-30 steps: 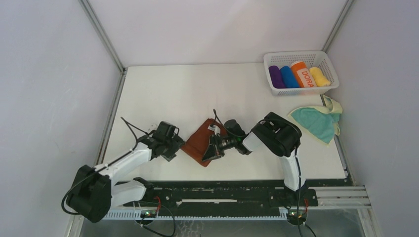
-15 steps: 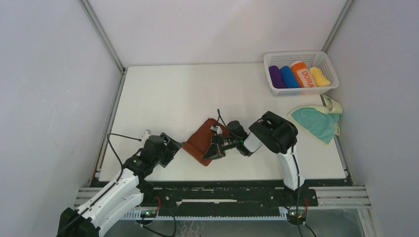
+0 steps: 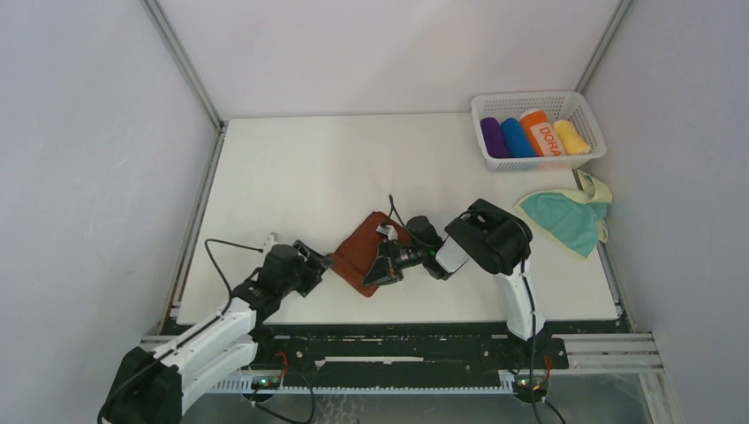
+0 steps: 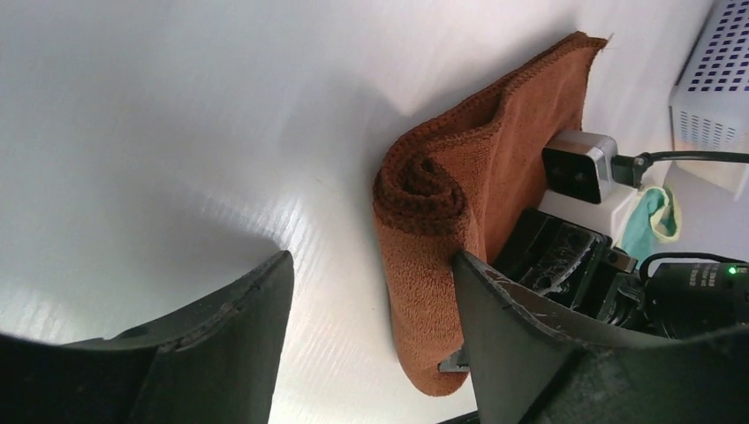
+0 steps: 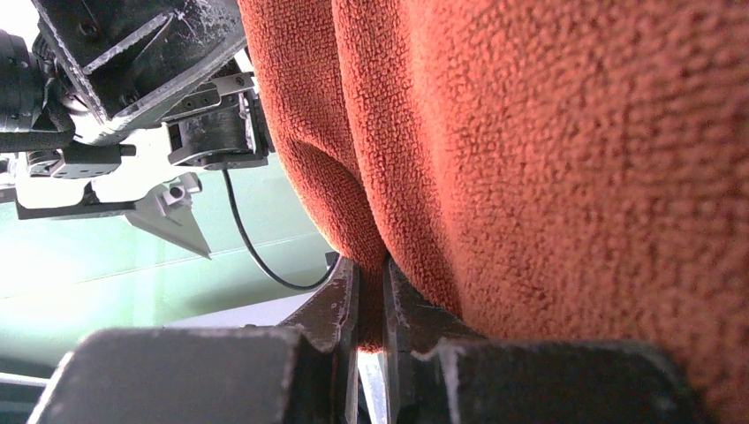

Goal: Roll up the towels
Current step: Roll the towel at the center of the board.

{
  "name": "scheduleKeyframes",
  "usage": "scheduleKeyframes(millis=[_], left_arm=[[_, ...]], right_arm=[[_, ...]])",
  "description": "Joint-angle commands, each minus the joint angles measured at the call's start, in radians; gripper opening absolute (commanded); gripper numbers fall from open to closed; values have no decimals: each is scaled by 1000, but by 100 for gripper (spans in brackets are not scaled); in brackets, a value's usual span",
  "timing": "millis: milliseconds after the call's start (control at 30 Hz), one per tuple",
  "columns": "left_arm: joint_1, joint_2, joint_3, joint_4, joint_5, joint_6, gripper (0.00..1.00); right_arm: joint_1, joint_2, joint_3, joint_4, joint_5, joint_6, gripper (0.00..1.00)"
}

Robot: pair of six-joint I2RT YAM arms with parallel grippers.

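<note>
Rolling step is on the rust-brown towel [image 3: 360, 250], lower centre of the overhead frame, flat on the table [image 3: 353, 168]. I judge it part-rolled: the left wrist view shows a loose spiral at the end facing that camera, with the flat tail running to the upper right of that frame.

Right gripper [image 5: 371, 291] is clamped on a thin fold of the brown cloth. Its jaws are nearly together with terry pinched between them, on the lower-right side of the towel in the overhead frame.

Left gripper [image 4: 371, 291] has its jaws apart and holds nothing. It sits just beside the towel's lower-left end, with the spiral framed in the gap beyond the fingertips.

How I'd do it well:
- ease the left in so both fingers straddle the spiral, not just its outer lap
- close lightly on the core, since a hard squeeze would flatten the roll
- turn both ends together with the roll axis square to the long edges, or it cones
- keep the tail flat on the table for tension

Risk, as I judge it: the right's pinch is shallow and could slip.

Teal towel [image 3: 565, 218] lies crumpled at the right edge of the overhead frame, just below the basket [image 3: 543, 162], not yet rolled.
</note>
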Motion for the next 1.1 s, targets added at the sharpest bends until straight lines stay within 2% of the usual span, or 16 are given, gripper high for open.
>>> scheduleKeyframes(millis=[0, 233, 333, 467, 667, 833, 933, 1067], left_arm=[[0, 77, 9, 118, 13, 3, 70], [-23, 209, 45, 129, 1, -4, 68], [-38, 254, 59, 97, -13, -22, 66], [-42, 304, 69, 46, -29, -49, 65], [-48, 362, 88, 9, -43, -67, 64], [-65, 419, 137, -15, -52, -57, 64], [-79, 457, 172, -25, -56, -51, 64], [-92, 493, 209, -50, -60, -47, 64]], right_arm=[[-20, 41, -31, -97, 73, 13, 1], [-18, -3, -28, -160, 89, -31, 5], [-17, -47, -20, -234, 102, -79, 14], [-11, -137, 3, -395, 146, -187, 26], [29, -307, 71, -698, 269, -376, 36], [100, -433, 145, -961, 475, -546, 46], [167, -499, 193, -1101, 655, -644, 50], [292, -558, 236, -1181, 919, -748, 52]])
